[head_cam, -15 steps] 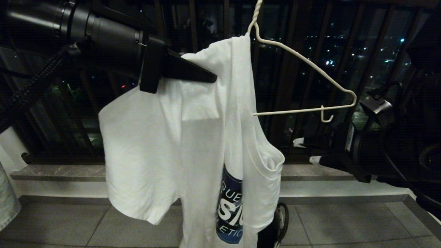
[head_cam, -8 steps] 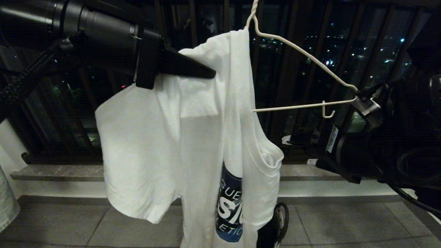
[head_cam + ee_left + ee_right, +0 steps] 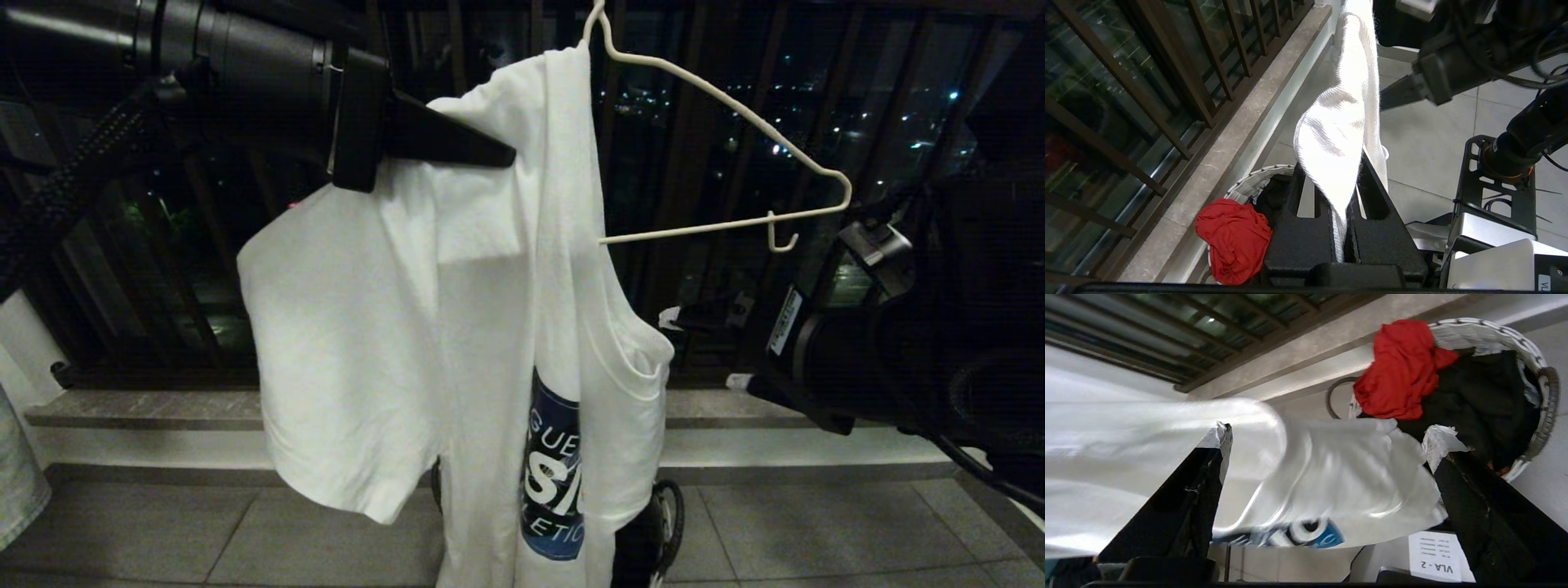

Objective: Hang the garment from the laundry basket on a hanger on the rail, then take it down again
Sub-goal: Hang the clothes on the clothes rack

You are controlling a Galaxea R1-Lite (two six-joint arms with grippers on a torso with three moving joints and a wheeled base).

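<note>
While our left gripper (image 3: 490,155) pinches the white garment (image 3: 457,327) by a fold near its shoulder, the shirt drapes over one arm of the hanger (image 3: 735,163), hanging down in front of the balcony bars. Our right gripper (image 3: 702,347) stands spread wide, just beside the garment's neckline, holding nothing.

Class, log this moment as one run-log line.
left gripper: shut on T-shirt | right gripper: open beside shirt | hanger: one arm bare
</note>
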